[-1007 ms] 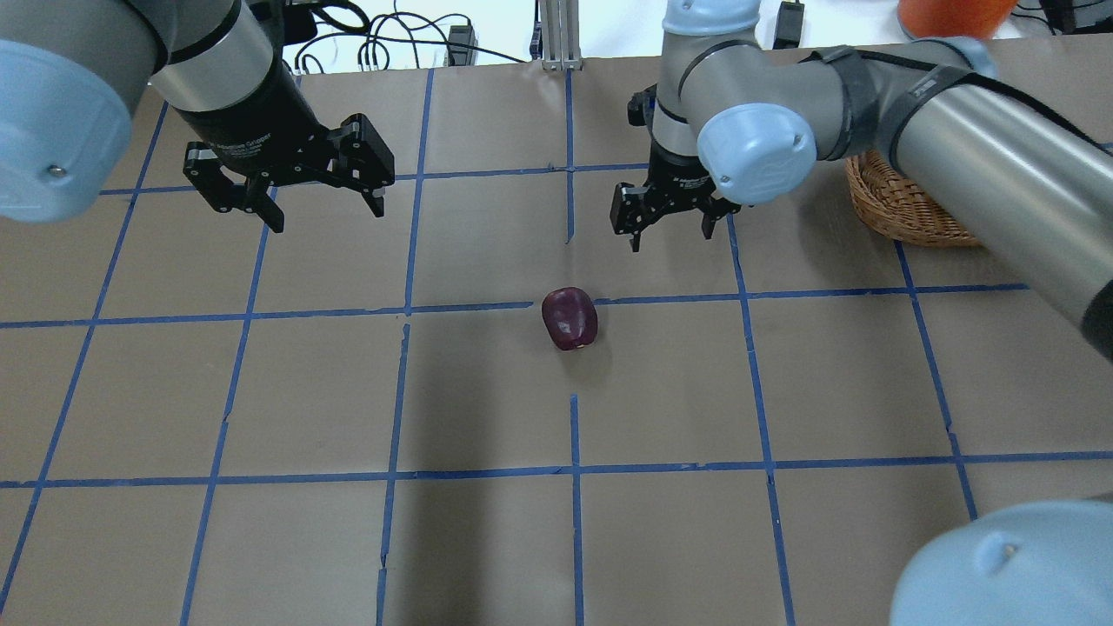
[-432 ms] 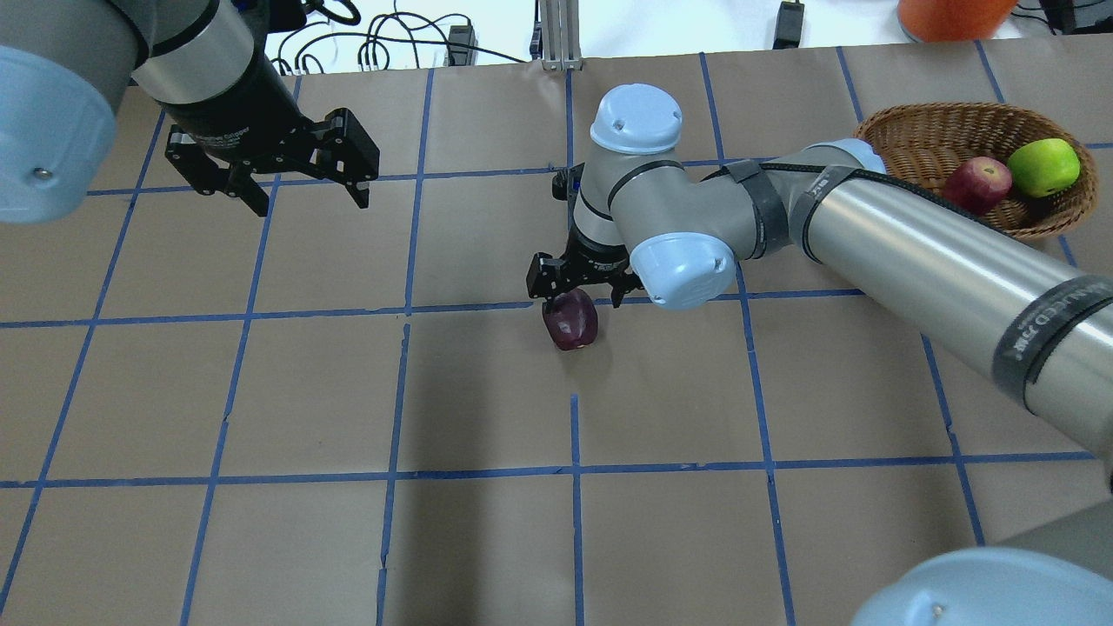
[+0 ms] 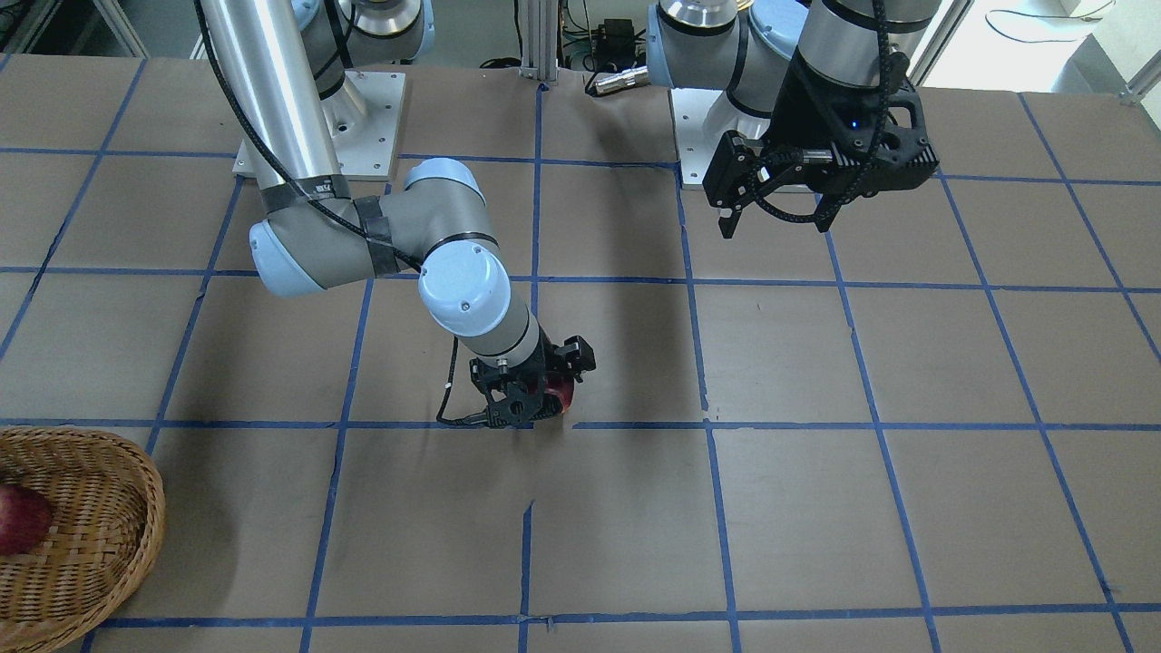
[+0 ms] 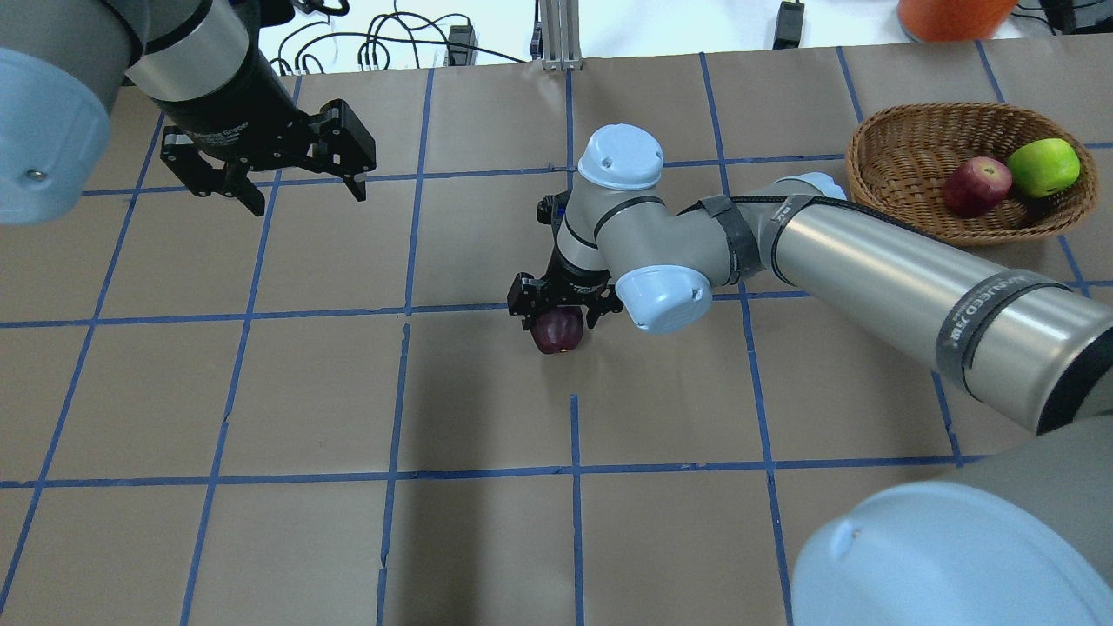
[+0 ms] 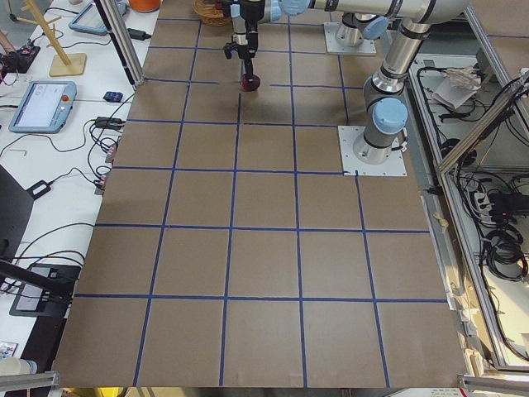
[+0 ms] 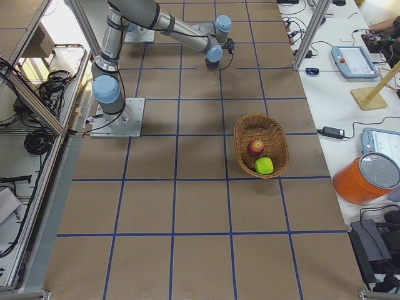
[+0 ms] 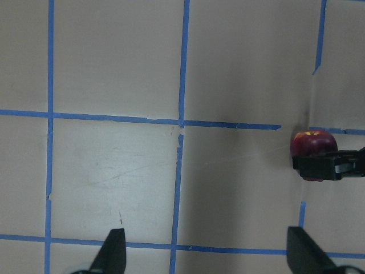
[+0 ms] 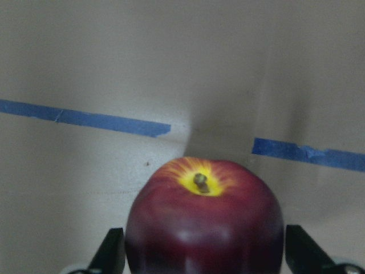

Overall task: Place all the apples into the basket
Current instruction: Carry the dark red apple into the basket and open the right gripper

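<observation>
The dark maroon apple (image 4: 556, 333) lies on the brown paper near the table's middle; it also shows in the front view (image 3: 564, 392) and stem-up in the right wrist view (image 8: 205, 222). My right gripper (image 4: 559, 317) is low over it, open, one finger (image 8: 114, 251) on each side of the apple. My left gripper (image 4: 309, 202) hangs open and empty above the far left of the table. The wicker basket (image 4: 878, 187) stands at the far right and holds the red apple (image 4: 977, 185) and the yellow-green apple (image 4: 1043, 167).
Blue tape lines grid the paper-covered table. An orange container (image 4: 952, 16) stands beyond the far right edge, behind the basket. Cables and an aluminium post (image 4: 556, 35) sit along the far edge. My right arm's long forearm (image 4: 913, 269) stretches between basket and apple.
My right gripper moved from beside the basket leftward and toward me, then down around the maroon apple. The arm no longer covers the basket. The left gripper drifted slightly away.
</observation>
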You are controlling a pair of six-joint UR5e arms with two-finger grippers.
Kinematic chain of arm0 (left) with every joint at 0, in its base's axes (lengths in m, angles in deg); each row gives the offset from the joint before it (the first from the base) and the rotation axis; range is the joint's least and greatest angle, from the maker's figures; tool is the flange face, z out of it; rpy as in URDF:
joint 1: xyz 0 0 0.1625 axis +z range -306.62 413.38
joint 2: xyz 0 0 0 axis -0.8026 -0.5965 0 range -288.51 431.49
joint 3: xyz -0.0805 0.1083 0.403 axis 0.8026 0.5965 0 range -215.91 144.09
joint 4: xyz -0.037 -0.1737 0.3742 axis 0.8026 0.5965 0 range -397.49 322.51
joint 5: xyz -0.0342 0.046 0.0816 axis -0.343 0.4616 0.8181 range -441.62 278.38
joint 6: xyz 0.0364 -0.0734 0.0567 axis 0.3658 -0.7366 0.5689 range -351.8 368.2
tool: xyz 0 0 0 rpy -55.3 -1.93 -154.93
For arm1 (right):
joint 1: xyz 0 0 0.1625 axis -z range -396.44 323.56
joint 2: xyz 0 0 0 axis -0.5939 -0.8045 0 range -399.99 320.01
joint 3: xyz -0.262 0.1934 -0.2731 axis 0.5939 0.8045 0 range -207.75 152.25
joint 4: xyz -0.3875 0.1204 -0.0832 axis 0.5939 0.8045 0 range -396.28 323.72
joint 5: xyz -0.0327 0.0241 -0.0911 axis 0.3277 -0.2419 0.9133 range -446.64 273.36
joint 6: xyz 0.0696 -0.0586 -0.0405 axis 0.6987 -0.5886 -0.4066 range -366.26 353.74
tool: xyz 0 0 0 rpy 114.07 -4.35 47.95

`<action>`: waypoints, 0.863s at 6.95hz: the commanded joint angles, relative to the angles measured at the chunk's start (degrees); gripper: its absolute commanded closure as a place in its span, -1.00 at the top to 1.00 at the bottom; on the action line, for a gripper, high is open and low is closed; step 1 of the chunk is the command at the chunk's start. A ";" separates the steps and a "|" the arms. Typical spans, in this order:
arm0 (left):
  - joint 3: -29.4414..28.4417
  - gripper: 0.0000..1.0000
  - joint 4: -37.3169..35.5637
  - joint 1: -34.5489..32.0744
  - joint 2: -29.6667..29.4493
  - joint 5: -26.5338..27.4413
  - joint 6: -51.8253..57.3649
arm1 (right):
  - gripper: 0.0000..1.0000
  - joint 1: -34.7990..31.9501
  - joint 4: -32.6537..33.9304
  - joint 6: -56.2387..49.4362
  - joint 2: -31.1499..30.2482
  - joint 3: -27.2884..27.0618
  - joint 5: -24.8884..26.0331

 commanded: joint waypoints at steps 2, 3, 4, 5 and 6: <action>0.00 1.00 0.03 0.10 -0.03 0.00 -0.50 | -1.00 0.05 9.76 -0.22 0.57 -2.39 2.34; 0.00 1.00 0.03 0.10 0.06 0.00 -0.50 | -1.00 0.23 9.76 -0.66 0.13 -2.30 5.93; 0.00 1.00 0.03 0.10 0.06 0.00 -0.50 | -1.00 1.79 8.71 -0.40 -2.57 -2.30 6.57; 0.00 1.00 0.03 0.10 0.06 0.00 -0.50 | -1.00 5.46 4.52 -0.57 -6.34 -1.86 6.67; 0.00 1.00 0.03 0.10 0.06 0.00 -0.50 | -1.00 11.77 -2.04 -1.62 -9.25 0.06 6.67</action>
